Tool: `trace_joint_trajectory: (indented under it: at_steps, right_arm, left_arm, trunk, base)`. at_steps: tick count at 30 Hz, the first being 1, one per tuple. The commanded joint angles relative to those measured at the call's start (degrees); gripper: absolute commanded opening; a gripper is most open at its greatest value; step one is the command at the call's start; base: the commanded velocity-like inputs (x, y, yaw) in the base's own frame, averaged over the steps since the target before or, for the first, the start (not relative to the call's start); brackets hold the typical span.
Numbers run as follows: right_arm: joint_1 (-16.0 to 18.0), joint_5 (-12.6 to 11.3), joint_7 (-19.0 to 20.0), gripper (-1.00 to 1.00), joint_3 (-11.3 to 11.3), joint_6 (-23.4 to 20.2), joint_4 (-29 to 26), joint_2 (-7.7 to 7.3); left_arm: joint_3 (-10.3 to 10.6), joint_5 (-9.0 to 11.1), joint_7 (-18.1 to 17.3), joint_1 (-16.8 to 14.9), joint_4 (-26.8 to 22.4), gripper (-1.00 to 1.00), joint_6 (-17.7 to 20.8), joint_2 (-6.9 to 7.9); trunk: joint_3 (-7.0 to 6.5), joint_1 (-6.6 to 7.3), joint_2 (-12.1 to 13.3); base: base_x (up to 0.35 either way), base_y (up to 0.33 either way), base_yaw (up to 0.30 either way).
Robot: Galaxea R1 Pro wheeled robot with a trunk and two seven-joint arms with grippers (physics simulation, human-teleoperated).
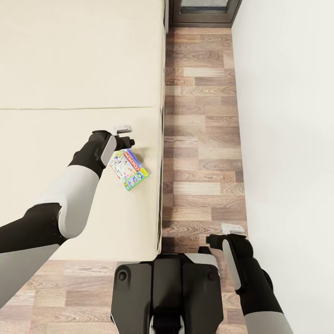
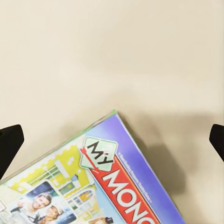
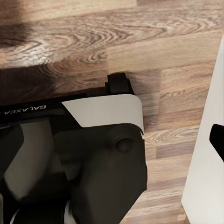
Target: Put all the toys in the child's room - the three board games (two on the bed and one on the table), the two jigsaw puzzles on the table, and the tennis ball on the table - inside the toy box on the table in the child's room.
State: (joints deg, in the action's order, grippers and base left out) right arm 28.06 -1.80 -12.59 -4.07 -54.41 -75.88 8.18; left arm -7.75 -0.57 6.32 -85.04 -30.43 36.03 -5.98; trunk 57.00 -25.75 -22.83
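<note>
hovering mid-frame in the head view, the left gripper (image 1: 129, 139) overhangs a flat, colourfully printed cardboard game box (image 1: 129, 170) on the beige mattress (image 1: 69, 60). left wrist view: fingers spread wide, box (image 2: 102, 182) lower centre; light, stiff, best pinched across its thin edges. right gripper (image 1: 218, 233): cannot tell.

Left arm (image 1: 69, 195) reaches forward and inward, elbow bent, wrist angled down. Left gripper (image 1: 124, 139) points downward; in the left wrist view its fingertips (image 2: 9, 147) sit at opposite edges, spread wide, nothing between them. Right arm (image 1: 253, 287) is held low beside the base (image 1: 164, 287), forearm forward. Right gripper (image 1: 218, 241) faces down; its spread is unclear.
</note>
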Motion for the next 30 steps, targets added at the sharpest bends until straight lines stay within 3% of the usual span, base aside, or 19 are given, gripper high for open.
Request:
trace_joint_trajectory:
  at_steps: [1, 11, 14, 17, 23, 30]
  right_arm:
    - [-0.1, -0.2, -0.2, 1.00, -0.1, -0.2, -0.3, 0.03]
    - [-0.5, -0.2, -0.2, 1.00, 0.0, 0.0, -1.4, 0.00]
    - [-0.6, -0.4, -0.1, 1.00, 0.2, 0.6, -1.3, 0.22]
    - [-0.6, -0.5, -0.1, 1.00, 0.2, 0.6, -1.2, 0.26]
    - [-0.6, -0.7, -0.2, 1.00, 0.2, 0.6, -1.2, -0.23]
    - [-0.6, -0.8, -0.2, 1.00, 0.2, 0.6, -1.1, -0.41]
  left_arm:
    - [-0.3, 0.0, 0.1, 0.0, -0.1, 1.00, 0.3, -0.07]
    - [-0.3, 0.0, 0.1, 0.0, -0.1, 1.00, 0.3, -0.05]
    - [0.2, -0.1, -0.2, -1.0, -1.0, 1.00, -0.3, 0.79]
    - [0.1, -0.1, -0.2, -1.0, -1.6, 1.00, -0.3, 0.51]
    - [0.0, 0.0, -0.2, -1.2, -1.8, 1.00, -0.3, 1.75]
    - [0.0, 0.0, -0.2, -1.3, -1.7, 1.00, -0.3, 2.21]
  trunk:
    - [0.06, -0.04, -0.1]
    - [0.08, -0.04, -0.1]
    - [0.08, -0.04, -0.1]
    - [0.08, -0.04, -0.1]
    - [0.08, -0.04, -0.1]
    - [0.08, -0.04, -0.1]
  base:
    - [0.000, 0.000, 0.000]
    - [0.000, 0.000, 0.000]
    - [0.000, 0.000, 0.000]
    - [0.000, 0.000, 0.000]
    - [0.000, 0.000, 0.000]
    - [0.000, 0.000, 0.000]
